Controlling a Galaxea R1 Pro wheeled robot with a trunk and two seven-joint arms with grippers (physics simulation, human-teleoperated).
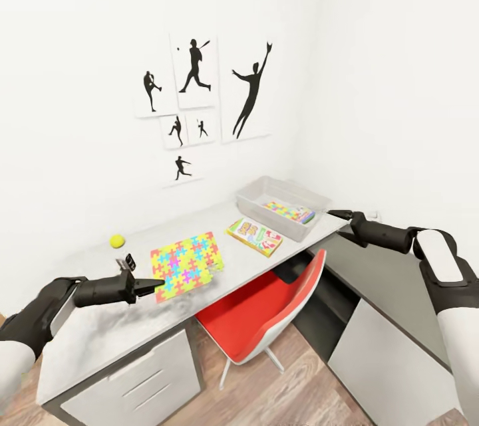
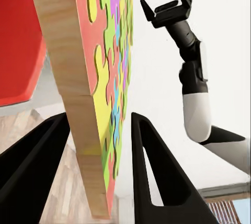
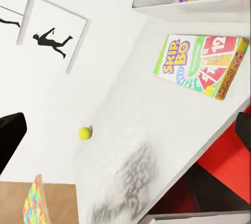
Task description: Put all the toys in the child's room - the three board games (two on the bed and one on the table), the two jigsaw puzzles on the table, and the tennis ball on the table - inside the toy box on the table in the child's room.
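One jigsaw puzzle [image 1: 184, 264] is held up above the table, well short of the toy box [image 1: 283, 207], its rim between the left gripper's [image 1: 152, 284] fingers; the right gripper [image 1: 334, 214], spread wide, holds nothing beside the toy box. Carry it to the toy box; the ball [image 1: 117, 240] and Skip-Bo box [image 1: 255, 236] wait.

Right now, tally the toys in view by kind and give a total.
Jigsaw puzzles: 2, one between the left gripper's fingers, one in the toy box
Board games: 1, the Skip-Bo box on the table
Tennis balls: 1
Total: 4
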